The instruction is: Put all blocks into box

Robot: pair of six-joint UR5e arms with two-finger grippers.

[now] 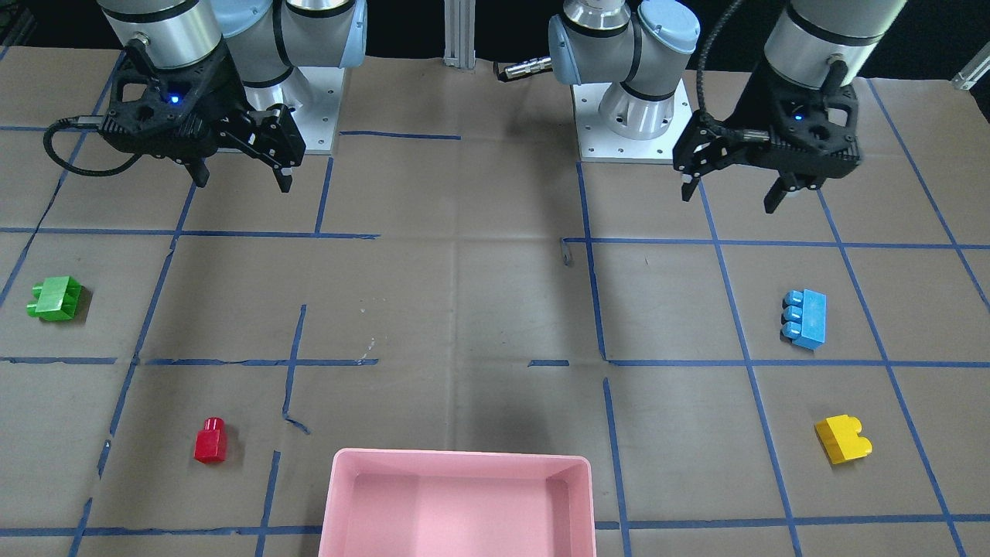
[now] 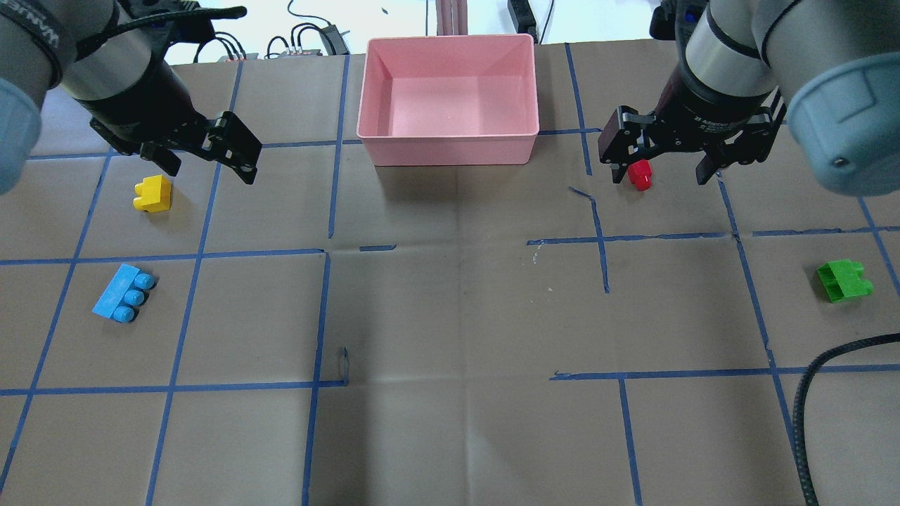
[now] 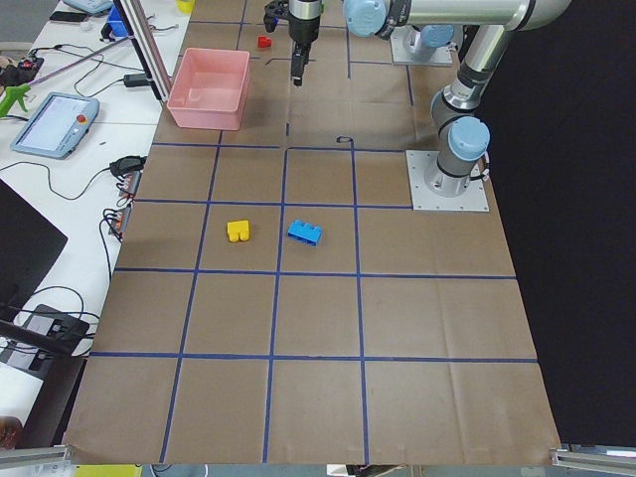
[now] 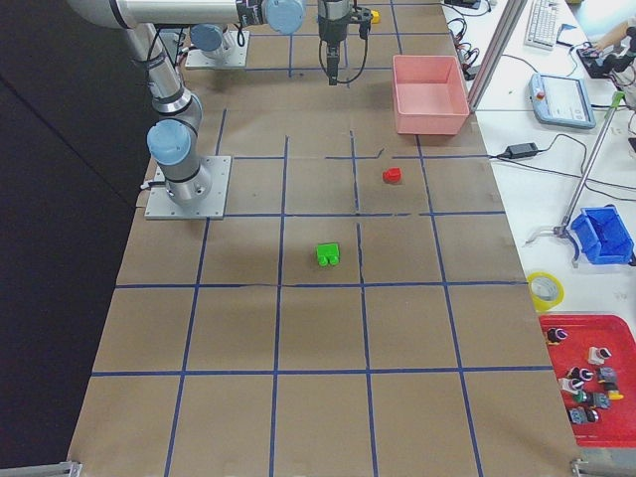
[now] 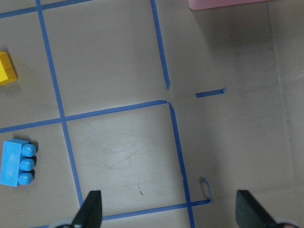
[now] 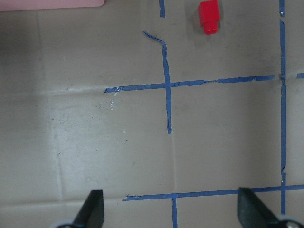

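All four blocks lie on the brown paper table. The green block [image 1: 56, 299] and the red block [image 1: 210, 441] are on my right arm's side. The light blue block [image 1: 804, 319] and the yellow block [image 1: 842, 439] are on my left arm's side. The pink box [image 2: 447, 147] stands empty at the far middle edge. My left gripper [image 2: 209, 174] is open and empty, raised above the table. My right gripper [image 2: 659, 180] is open and empty, raised above the table, with the red block [image 2: 640, 174] showing between its fingers from overhead.
Blue tape lines grid the table. The two arm bases [image 1: 634, 116] stand at the robot's edge. A black cable [image 2: 815, 393] hangs at the near right. Benches with a tablet [image 3: 55, 124] and bins [image 4: 601, 234] flank the table's far side.
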